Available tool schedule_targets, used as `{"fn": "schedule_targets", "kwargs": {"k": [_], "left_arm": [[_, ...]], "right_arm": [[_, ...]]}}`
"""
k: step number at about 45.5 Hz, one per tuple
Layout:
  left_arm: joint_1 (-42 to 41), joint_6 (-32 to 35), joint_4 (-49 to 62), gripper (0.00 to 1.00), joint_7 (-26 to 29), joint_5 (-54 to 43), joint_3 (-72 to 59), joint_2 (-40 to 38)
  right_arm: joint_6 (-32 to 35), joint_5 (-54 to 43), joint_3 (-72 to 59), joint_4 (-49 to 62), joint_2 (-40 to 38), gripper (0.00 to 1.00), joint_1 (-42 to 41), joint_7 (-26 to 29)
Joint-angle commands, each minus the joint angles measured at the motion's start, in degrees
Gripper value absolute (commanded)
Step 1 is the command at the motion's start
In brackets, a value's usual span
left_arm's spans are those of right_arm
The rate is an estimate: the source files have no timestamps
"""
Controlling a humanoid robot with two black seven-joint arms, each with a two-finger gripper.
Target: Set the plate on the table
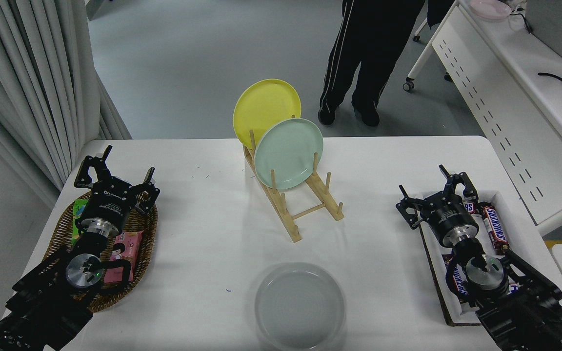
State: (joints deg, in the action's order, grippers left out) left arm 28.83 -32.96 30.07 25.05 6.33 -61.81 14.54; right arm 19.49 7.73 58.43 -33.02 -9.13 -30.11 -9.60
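A: Where does the plate (299, 306) sit?

B: It lies flat on the table (203, 243), at about six o'clock from the table's middle, near the near edge. Nothing touches it; both grippers are well apart from it.

A: And the right gripper (436, 190)?

B: It hangs at about three o'clock from the table's middle, above the far end of a tray (437, 278) of chocolate bars (494, 225). Its fingers are spread wide, and it has hold of nothing.

A: The left gripper (115, 170)?

B: It is parked at about nine o'clock, over a wicker basket (130, 282) that holds a pink packet (125, 251) and a green packet (79, 214). Its fingers are spread apart as well, with nothing between them.

A: What stands beyond the plate?

B: A wooden rack (305, 209), at about twelve o'clock from the plate, running toward the far edge of the table. A mint green plate (288, 153) stands upright in it, leaning between the pegs, and a yellow plate (261, 109) stands just behind that one, partly hidden by it. The near slots of the rack hold nothing.

A: Anyone at the table?

B: A person (359, 53) in dark trousers stands on the floor past the far edge, at about one o'clock. A white perforated desk (505, 112) runs along the right side, at about two o'clock.
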Motion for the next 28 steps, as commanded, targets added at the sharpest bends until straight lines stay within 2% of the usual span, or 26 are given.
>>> {"fn": "schedule_targets", "kwargs": {"k": [1, 28], "left_arm": [[0.0, 0.0, -0.01, 1.0, 0.0, 0.0, 0.02, -0.04], [0.0, 0.0, -0.01, 1.0, 0.0, 0.0, 0.02, -0.04]], "right_arm": [[0.02, 0.0, -0.25, -0.03, -0.36, 1.0, -0.21, 0.02], [0.29, 0.0, -0.95, -0.12, -1.24, 1.0, -0.48, 0.02]]}}
